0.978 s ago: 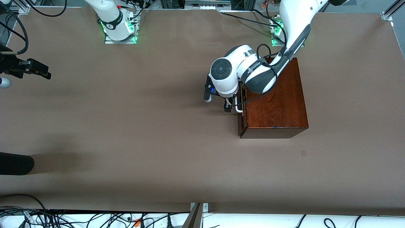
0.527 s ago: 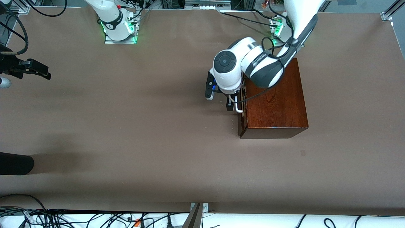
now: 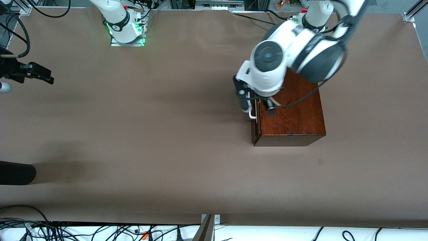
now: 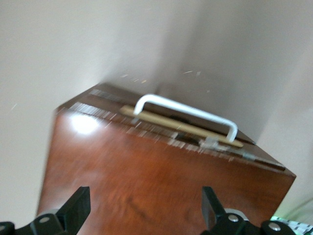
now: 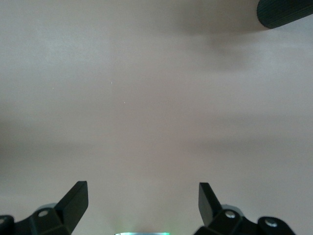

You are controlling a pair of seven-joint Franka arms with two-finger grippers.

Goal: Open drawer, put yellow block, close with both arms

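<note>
The dark-brown wooden box (image 3: pixel 291 110) stands toward the left arm's end of the table. Its drawer front (image 3: pixel 254 129) is almost shut, with a thin pale strip (image 4: pixel 181 126) showing. The white bar handle (image 3: pixel 252 114) is free; it also shows in the left wrist view (image 4: pixel 186 110). My left gripper (image 3: pixel 269 103) hangs open and empty over the box top (image 4: pixel 146 181), close to the handle edge. My right gripper (image 3: pixel 41 74) waits open and empty over bare table (image 5: pixel 146 122) at the right arm's end. The yellow block is out of view.
A black cylinder (image 3: pixel 16 172) lies at the table's edge at the right arm's end, nearer the front camera than the right gripper; it shows in the right wrist view (image 5: pixel 286 12). Cables (image 3: pixel 83 231) run along the near edge.
My left gripper has left the handle, risen and swung over the box top. The drawer stays almost shut. The right arm has not moved.
</note>
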